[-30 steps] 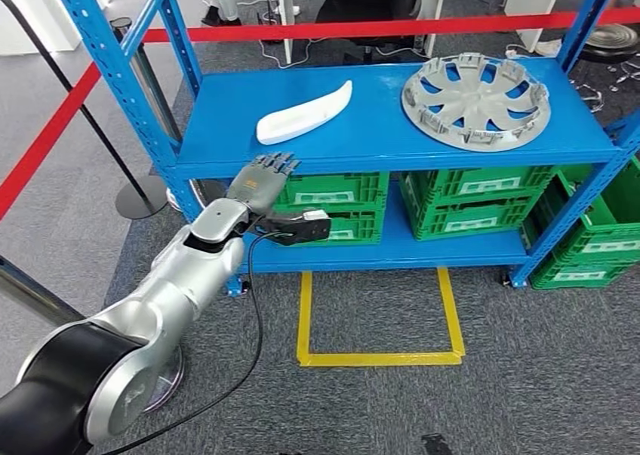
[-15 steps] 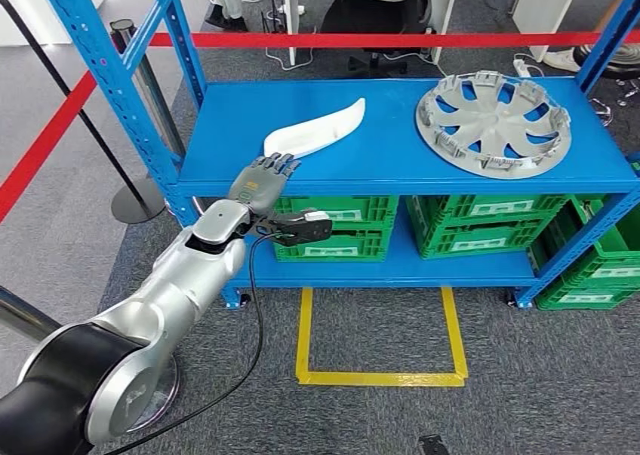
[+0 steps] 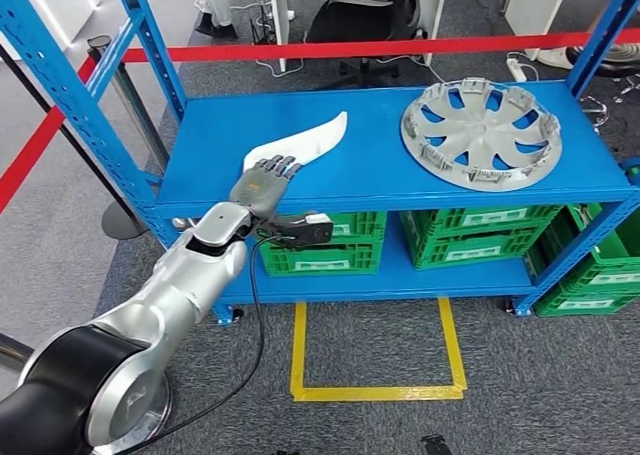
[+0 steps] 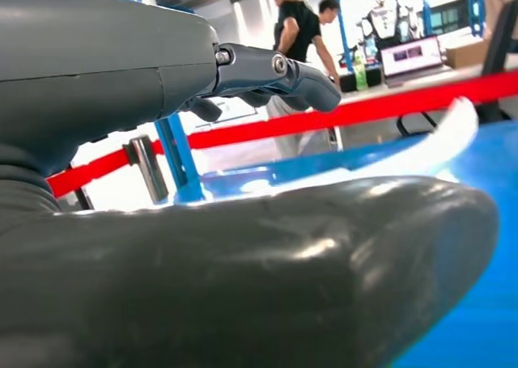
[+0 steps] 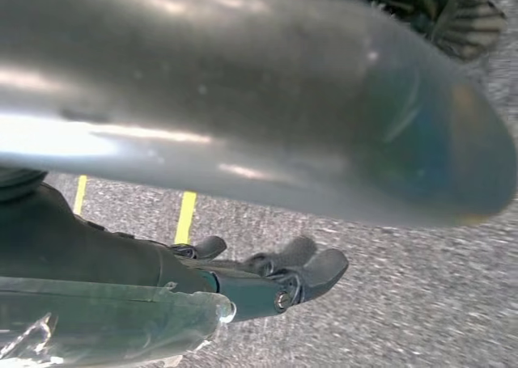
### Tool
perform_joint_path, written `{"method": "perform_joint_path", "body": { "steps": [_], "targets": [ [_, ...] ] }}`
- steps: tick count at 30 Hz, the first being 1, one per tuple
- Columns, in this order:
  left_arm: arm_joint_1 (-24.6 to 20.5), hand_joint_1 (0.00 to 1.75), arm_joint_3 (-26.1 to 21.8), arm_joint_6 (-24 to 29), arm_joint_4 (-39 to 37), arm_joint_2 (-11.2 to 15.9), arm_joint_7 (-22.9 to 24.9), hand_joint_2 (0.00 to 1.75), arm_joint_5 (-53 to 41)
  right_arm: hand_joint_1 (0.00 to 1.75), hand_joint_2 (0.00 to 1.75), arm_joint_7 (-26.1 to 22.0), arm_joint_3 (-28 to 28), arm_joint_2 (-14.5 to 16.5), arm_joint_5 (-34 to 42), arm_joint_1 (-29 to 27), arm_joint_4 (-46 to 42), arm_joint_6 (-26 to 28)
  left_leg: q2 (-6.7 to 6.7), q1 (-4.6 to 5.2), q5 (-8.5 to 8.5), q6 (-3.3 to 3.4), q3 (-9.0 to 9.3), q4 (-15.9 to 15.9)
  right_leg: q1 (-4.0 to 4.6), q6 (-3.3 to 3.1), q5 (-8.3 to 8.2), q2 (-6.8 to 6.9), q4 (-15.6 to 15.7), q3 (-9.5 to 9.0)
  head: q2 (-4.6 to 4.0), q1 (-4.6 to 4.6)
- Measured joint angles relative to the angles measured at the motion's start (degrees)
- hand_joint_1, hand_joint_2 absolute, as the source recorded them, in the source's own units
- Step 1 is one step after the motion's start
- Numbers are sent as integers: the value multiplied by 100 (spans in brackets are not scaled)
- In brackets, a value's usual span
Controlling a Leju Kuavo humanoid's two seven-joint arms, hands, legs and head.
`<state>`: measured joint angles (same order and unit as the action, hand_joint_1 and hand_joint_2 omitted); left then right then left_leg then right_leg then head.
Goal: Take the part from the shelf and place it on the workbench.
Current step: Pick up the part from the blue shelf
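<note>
Left hand (image 3: 264,180) is stretched forward over the front edge of the top shelf (image 3: 377,165), palm down, fingers (image 3: 287,165) extended and slightly apart, holding nothing. Its fingertips lie at the near end of the white part (image 3: 298,145); the head view does not settle whether they touch it or hover just above it. In the left wrist view the thick thumb (image 4: 244,279) and the darker fingers (image 4: 275,69) are well apart, with the white part (image 4: 439,137) seen between them, further along the shelf surface.

White part: long, curved and tapering, lying flat on the left half of the top shelf, its broad end toward the hand and its narrow tip pointing away and to the right.

Right hand (image 5: 269,279) hangs over grey carpet (image 5: 396,295) with yellow floor tape (image 5: 184,214) near; its dark fingers are loosely extended with nothing in them.

Silver wheel cover (image 3: 481,135) lies flat on the right half of the same shelf, well apart from the white part. Green crates (image 3: 483,230) stand on the lower shelf; each carries a white label, its writing too small to read. Red barrier tape (image 3: 340,49) runs behind the blue rack. A black cable (image 3: 256,325) hangs from the left wrist.
</note>
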<state>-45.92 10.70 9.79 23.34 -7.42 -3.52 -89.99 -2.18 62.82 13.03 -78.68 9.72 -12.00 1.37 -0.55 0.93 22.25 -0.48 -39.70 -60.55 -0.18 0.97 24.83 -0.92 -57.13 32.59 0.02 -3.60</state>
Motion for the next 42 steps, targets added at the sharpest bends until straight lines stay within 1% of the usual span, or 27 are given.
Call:
{"method": "perform_joint_path", "body": {
  "steps": [1, 2, 5, 6, 8, 10, 11, 12, 13, 15, 16, 17, 19, 21, 23, 25, 26, 27, 28, 30, 31, 32, 33, 34, 37, 38, 42],
  "targets": [
    [-16, 0, 1, -1, 0, -1, 0, 0, 0, 0, 0, 0, 0, 0, 2, 4, 0, 0, 0, 8, -163, 25, 119, 316, 7, 25, 46, -2, 5, -44, 0, 4],
    [-27, 0, 3, -1, 0, -4, 0, 0, 0, 0, 0, 0, 0, -1, 4, 6, 0, -1, 0, 18, -240, 49, 185, 504, 14, 55, 79, -4, 9, -78, 0, 7],
    [-36, 0, 5, -1, 0, -16, 0, 0, 0, 0, 0, 1, 1, -3, 9, 9, 0, 0, -7, 16, -249, 129, 284, 602, 18, 148, 155, 8, -28, -137, 1, 11],
    [-40, 0, 4, -1, 0, -19, 0, 0, 0, 0, 0, -2, 1, -3, 10, 10, 0, 1, -6, 11, -241, 159, 327, 604, 16, 173, 218, 21, -140, -96, 1, 16],
    [-40, 0, 3, -1, 0, -28, 0, 0, 0, 0, 0, -7, 0, -3, 13, 8, 0, 1, -5, 15, -205, 213, 398, 601, 14, 209, 455, 40, -707, 208, 1, 22],
    [-17, 0, 4, -2, 0, -39, 0, 0, 0, 0, 0, -9, 0, -4, 15, -9, 0, 1, -11, 27, -141, 244, 442, 591, 13, 232, 718, 42, -1427, 686, 0, 26],
    [-1, 0, 4, -2, 0, -42, 0, 0, 0, 0, 0, -9, 0, -4, 15, -21, 0, 1, -16, 29, -103, 247, 467, 581, 13, 240, 756, 42, -1601, 856, 0, 27],
    [13, 0, 4, -2, 0, -44, 0, 0, 0, 0, 0, -9, 0, -6, 15, -31, 0, 2, -21, 30, -59, 244, 500, 567, 13, 244, 680, 43, -1579, 932, 0, 27],
    [21, 0, 4, -2, 0, -45, 0, 0, 0, 0, 0, -9, 0, -9, 15, -36, 0, 2, -26, 29, -7, 235, 547, 548, 11, 245, 474, 44, -1347, 899, 0, 27],
    [23, 0, 3, -3, 0, -46, 0, 0, 0, 0, 0, -10, 0, -14, 15, -40, 0, 3, -28, 31, 115, 198, 660, 499, 5, 238, -70, 48, -586, 661, 0, 31],
    [18, 0, 3, -4, 0, -48, 1, 0, 0, 0, 0, -11, 0, -15, 15, -36, 0, 2, -29, 38, 165, 174, 691, 475, 4, 208, -225, 47, -290, 545, 0, 33],
    [14, 0, 3, -5, 0, -49, 4, 0, 0, 0, 0, -13, 0, -15, 15, -35, 0, 2, -30, 46, 202, 149, 704, 456, 6, 174, -313, 43, -122, 479, 0, 32],
    [11, 0, 4, -8, 0, -53, 11, 0, 0, 0, 0, -15, 1, -15, 15, -37, 0, 1, -34, 56, 244, 106, 698, 436, 7, 95, -308, 33, -74, 443, 0, 29],
    [12, 0, 5, -9, 2, -54, 17, 0, 0, 0, 0, -14, 2, -15, 15, -41, 0, 3, -29, 51, 320, 45, 671, 350, -14, 57, -319, 25, -67, 416, 0, 24],
    [6, 0, 5, -8, 4, -54, 20, 0, 0, 0, 0, -14, 1, -15, 15, -29, 0, 5, -18, 27, 538, -36, 425, -99, -33, 21, -299, 22, -61, 378, 0, 13],
    [36, 0, 5, -6, 4, -54, 20, 87, 2, 0, 0, -14, 0, -15, 15, -25, 0, 6, -11, -11, 829, -91, -46, -867, -38, -3, -265, 23, -61, 354, 0, 6],
    [66, 0, 4, -4, 4, -54, 20, 131, 3, 0, 0, -14, 0, -15, 15, -29, 0, 6, -10, -29, 890, -103, -245, -1139, -39, -3, -246, 22, -61, 339, 0, 5],
    [95, 0, 4, -2, 4, -52, 21, 175, 4, 0, 0, -14, 1, -15, 15, -35, 0, 5, -8, -44, 853, -109, -360, -1243, -41, 3, -225, 19, -62, 319, 0, 5],
    [114, 0, 5, 2, 4, -50, 29, 175, 4, 0, 0, -14, 1, -15, 15, -40, 0, 6, -8, -55, 688, -108, -347, -1100, -44, 15, -202, 14, -62, 289, 0, 5],
    [121, 0, 5, 8, 7, -48, 61, 175, 4, 0, 0, -14, 2, -15, 15, -41, 0, 6, -6, -69, 177, -104, -56, -363, -51, 57, -152, 6, -62, 216, 0, 5],
    [113, 0, 5, 9, 9, -49, 80, 175, 4, 0, 0, -14, 1, -15, 15, -38, 0, 6, -6, -69, 16, -92, 108, 27, -50, 86, -127, 4, -70, 191, 0, 5],
    [108, 0, 5, 10, 10, -55, 92, 175, 4, 0, 0, -13, 0, -15, 15, -32, 0, 6, -8, -65, -82, -74, 220, 279, -47, 115, -109, 4, -75, 181, 0, 7],
    [107, 0, 5, 11, 11, -60, 98, 175, 4, 0, 0, -10, 0, -16, 15, -29, 0, 7, -11, -59, -113, -51, 273, 408, -44, 143, -92, 5, -76, 181, 0, 5],
    [109, 0, 4, 11, 11, -65, 101, 175, 3, 0, 0, -8, 0, -16, 15, -29, 0, 8, -15, -55, -106, -38, 284, 443, -41, 133, -75, 8, -82, 187, 0, 6],
    [120, 0, 3, 11, 11, -69, 104, 175, 4, 0, 0, -1, 0, -17, 15, -42, 0, 9, -28, -51, -165, -38, 284, 445, -36, 7, -69, 16, -68, 177, 0, 8],
    [121, 0, 3, 10, 11, -70, 105, 175, 4, 0, 0, 1, 0, -17, 15, -43, 0, 9, -32, -47, -161, -25, 283, 444, -37, -8, -79, 18, -48, 165, 0, 8],
    [122, 0, 3, -22, 11, -71, 135, 175, 4, 0, 0, 3, 0, -18, 13, -36, 0, 10, -37, -39, -147, 39, 283, 442, -40, 76, -104, 25, 33, 123, 0, 7]
  ]
}}
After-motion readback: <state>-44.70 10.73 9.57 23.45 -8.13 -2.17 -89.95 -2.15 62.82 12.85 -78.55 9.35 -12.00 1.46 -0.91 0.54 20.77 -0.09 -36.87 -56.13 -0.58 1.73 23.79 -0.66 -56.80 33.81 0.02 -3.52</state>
